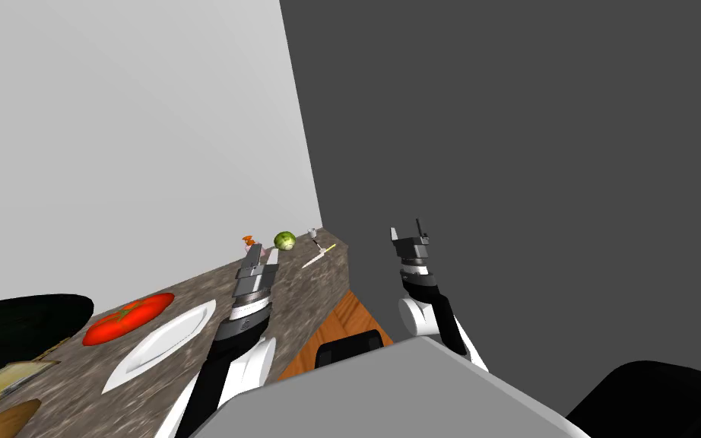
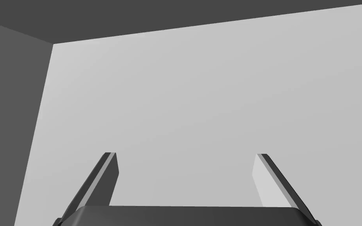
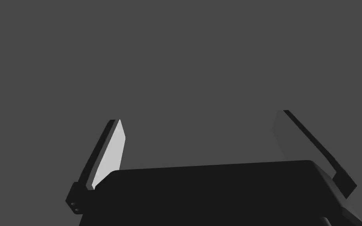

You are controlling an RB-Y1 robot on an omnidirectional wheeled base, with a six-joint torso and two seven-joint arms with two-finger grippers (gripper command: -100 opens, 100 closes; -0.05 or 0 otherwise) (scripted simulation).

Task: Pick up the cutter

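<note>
Cutter, a thin white strip with a yellow tip, is lying flat near the far end of the speckled stone counter in the head view, close to the counter's right edge and to the corner where the light grey wall is meeting the dark grey wall. Just beyond it a small grey-white object is standing, too small to identify. A round green vegetable is sitting to the cutter's left, and a small orange item is sitting further left again. The left gripper is hovering over the counter, near the green vegetable and apart from the cutter, holding nothing. Nearer to me, a white plate is lying beside the left forearm, with a red tomato just to its left. The right gripper is hanging to the right of the counter, raised before the dark grey wall, also empty

Left wrist view: the fingers are standing wide apart with nothing between them, facing the light grey wall

Right wrist view: the fingers are likewise spreading wide, gripping nothing, in front of a flat dark grey surface
</note>
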